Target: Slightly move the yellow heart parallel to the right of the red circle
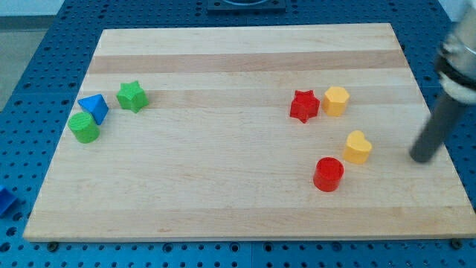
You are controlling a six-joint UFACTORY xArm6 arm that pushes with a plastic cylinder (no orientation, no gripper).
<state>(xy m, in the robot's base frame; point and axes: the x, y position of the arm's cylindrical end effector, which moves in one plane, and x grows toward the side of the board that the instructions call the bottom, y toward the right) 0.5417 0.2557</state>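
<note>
The yellow heart (358, 147) lies on the wooden board (223, 193) at the view's right. The red circle (328, 174) sits just below and to the left of it, close but apart. My tip (422, 157) is the lower end of the dark rod at the view's right edge of the board. It stands to the right of the yellow heart, roughly level with it, with a gap between them. It touches no block.
A red star (304, 105) and a yellow hexagon (336, 100) sit side by side above the heart. At the view's left a green star (132, 96), a blue triangle (94, 108) and a green circle (84, 127) cluster together.
</note>
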